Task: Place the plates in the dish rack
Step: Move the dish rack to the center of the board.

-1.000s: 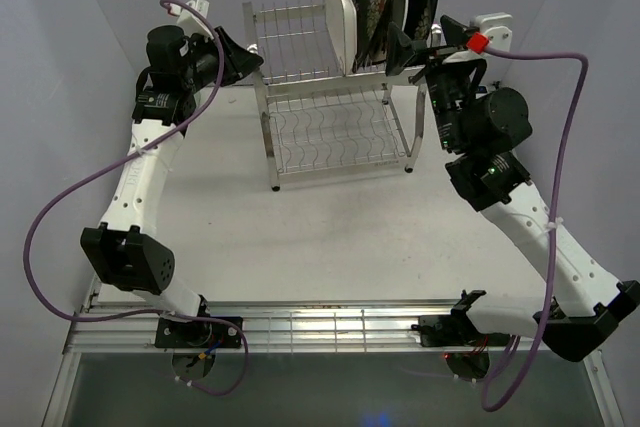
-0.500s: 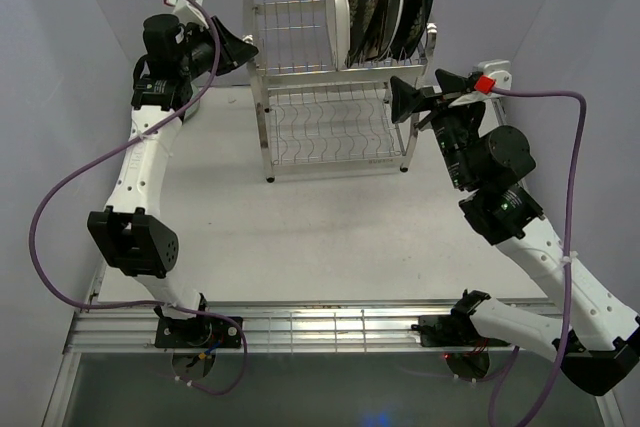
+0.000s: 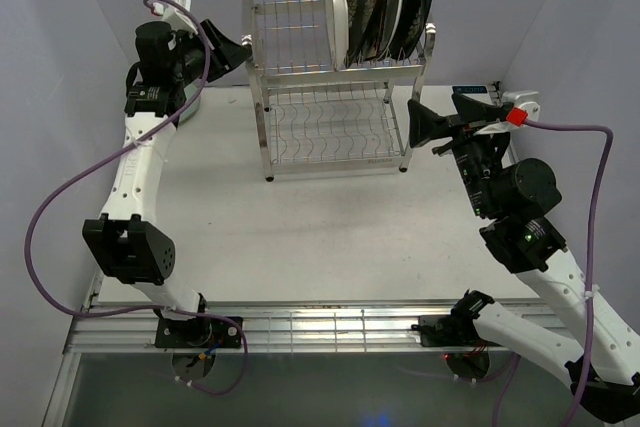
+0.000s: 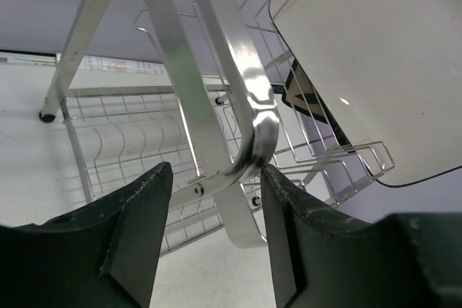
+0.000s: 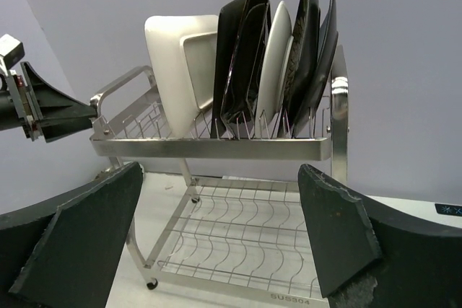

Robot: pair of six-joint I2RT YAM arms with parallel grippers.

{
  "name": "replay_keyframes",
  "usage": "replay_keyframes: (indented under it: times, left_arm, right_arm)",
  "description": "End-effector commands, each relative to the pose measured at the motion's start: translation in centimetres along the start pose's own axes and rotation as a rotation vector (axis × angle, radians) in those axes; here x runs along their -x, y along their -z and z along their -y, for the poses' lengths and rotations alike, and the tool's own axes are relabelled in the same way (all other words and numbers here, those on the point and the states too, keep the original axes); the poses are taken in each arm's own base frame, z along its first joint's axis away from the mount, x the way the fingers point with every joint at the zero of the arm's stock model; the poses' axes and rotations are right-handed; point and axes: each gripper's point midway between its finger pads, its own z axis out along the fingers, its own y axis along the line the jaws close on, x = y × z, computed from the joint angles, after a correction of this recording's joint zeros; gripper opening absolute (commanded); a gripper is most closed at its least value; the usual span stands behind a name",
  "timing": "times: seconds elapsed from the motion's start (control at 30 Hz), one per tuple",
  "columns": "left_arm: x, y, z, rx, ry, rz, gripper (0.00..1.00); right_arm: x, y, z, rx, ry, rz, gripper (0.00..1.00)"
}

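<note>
Presently the dish rack [image 3: 340,72] is found on the desk [image 3: 300,237], between the two claws. The left claw [image 3: 243,47] is poised at the rack's upper left corner with its fingers apart. In its wrist view a bent steel part of the rack is seen in the gap just ahead of the fingertips, and whether it is touched cannot be told. Beyond that claw and to its right, the white rectangular plate [image 4: 375,55] is stood on edge in the upper tier. The right claw [image 3: 415,127] is poised off the rack's right side, spread wide, with nothing gripped. Ahead of it, the plates are ranged upright in the upper tier: the white rectangular one leftmost, then dark plates [image 5: 242,55], a round white plate [image 5: 273,63], and further dark ones.
</note>
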Motion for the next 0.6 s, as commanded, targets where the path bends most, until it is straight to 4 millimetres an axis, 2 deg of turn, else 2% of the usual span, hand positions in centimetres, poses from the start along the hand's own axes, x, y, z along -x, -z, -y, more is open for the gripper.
replay_keyframes:
  times: [0.0,0.13,0.37,0.4,0.47,0.5,0.57]
  left_arm:
    - [2.3,3.2,1.2,0.022,-0.004,0.088,0.63]
    - [2.8,4.8,2.5,0.004,-0.017,0.119,0.70]
    - [3.0,7.1,2.9,0.042,-0.024,0.163,0.78]
    - [2.2,7.0,2.0,0.067,-0.011,0.155,0.78]
    - [2.1,7.4,0.9,0.125,0.002,0.183,0.78]
    - [1.2,7.7,0.0,0.156,0.014,0.182,0.78]
    - [1.1,8.0,-1.6,0.222,0.028,0.223,0.78]
  right_arm:
    - [0.3,0.6,0.0,0.006,-0.027,0.008,0.94]
    - [0.0,1.3,0.1,0.012,-0.028,-0.007,0.95]
    - [-0.4,2.4,0.3,0.023,-0.040,-0.014,0.95]
    - [-0.5,2.5,0.3,0.026,-0.042,-0.014,0.96]
    - [-0.6,3.1,0.2,0.037,-0.046,-0.020,0.97]
    - [-0.9,3.3,0.3,0.038,-0.049,-0.027,0.97]
    - [-0.7,3.8,0.3,0.043,-0.058,-0.023,0.97]
